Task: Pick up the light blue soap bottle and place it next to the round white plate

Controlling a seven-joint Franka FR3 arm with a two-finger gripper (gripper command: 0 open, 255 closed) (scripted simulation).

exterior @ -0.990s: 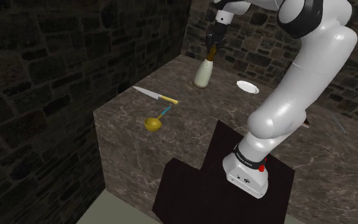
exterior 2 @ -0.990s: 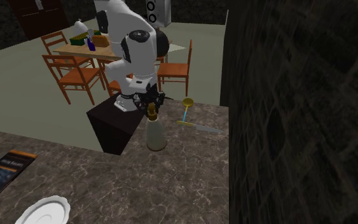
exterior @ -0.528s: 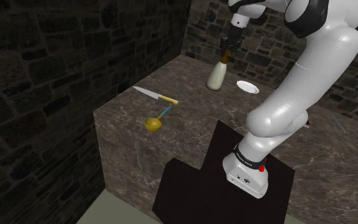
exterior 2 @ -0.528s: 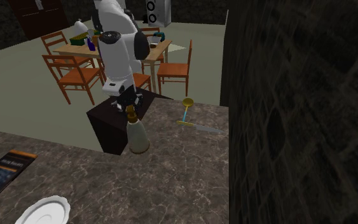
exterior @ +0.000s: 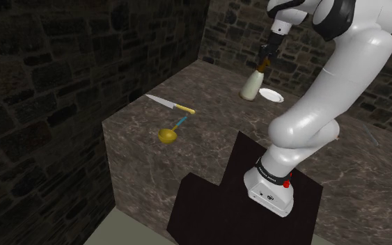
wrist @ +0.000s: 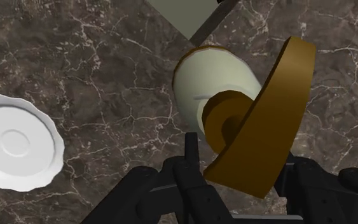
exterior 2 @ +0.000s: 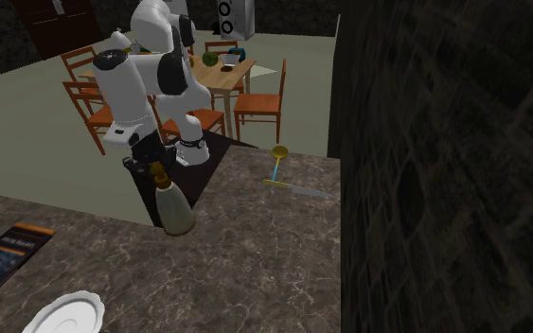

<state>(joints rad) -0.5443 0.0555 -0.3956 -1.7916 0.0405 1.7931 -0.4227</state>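
Note:
The soap bottle (exterior: 251, 85) is pale cream with a golden-brown pump top (wrist: 266, 133). My gripper (exterior: 264, 59) is shut on that pump, holding the bottle upright from above. In the shoulder view the bottle stands just left of the round white plate (exterior: 271, 95), almost touching its rim. The second exterior view puts the bottle (exterior 2: 173, 206) and gripper (exterior 2: 146, 168) further from the plate (exterior 2: 62, 313). Along the gripper (wrist: 244, 167), the bottle body (wrist: 212, 83) lies beneath the fingers and the plate (wrist: 15, 143) off to one side. Whether the base touches the marble counter (exterior: 145, 149) I cannot tell.
A knife (exterior: 168, 104) and a yellow ladle (exterior: 168, 133) lie on the counter toward the shoulder view's left. A magazine (exterior 2: 8, 254) rests near the plate. Stone walls (exterior 2: 444, 161) border the counter. A dining table with chairs (exterior 2: 122, 95) stands beyond the black stand (exterior: 215, 195).
The gripper has carried the bottle to the shoulder view's right, across the counter and toward the plate. Knife and ladle have not moved.

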